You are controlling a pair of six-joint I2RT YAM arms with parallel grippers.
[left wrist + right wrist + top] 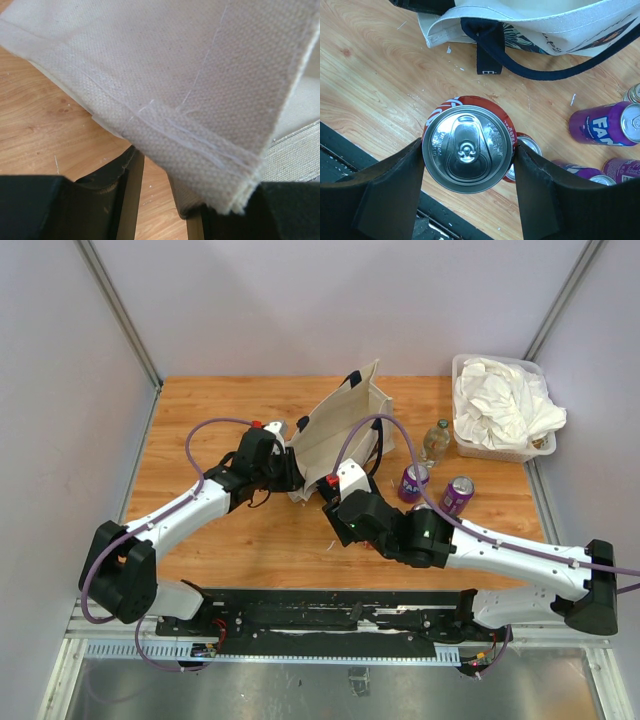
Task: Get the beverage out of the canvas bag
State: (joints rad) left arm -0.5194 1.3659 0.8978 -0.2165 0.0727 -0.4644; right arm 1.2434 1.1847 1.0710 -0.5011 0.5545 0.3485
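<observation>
The cream canvas bag (340,428) with navy handles lies on its side at mid table. Its printed side and a handle (540,75) show in the right wrist view. My right gripper (468,150) is shut on a red beverage can (468,145), seen from its silver top, out of the bag and over the wood just in front of it. In the top view the right gripper (338,508) hides that can. My left gripper (157,170) is at the bag's left corner (200,100); its jaws stand apart with wood showing between them, and the canvas hem lies over the right finger (192,200).
A second red can (526,149) stands just to the right of the held one. Purple cans (413,481) (457,494) and a small clear bottle (436,440) stand right of the bag. A clear tub of white cloths (470,445) sits at the back right.
</observation>
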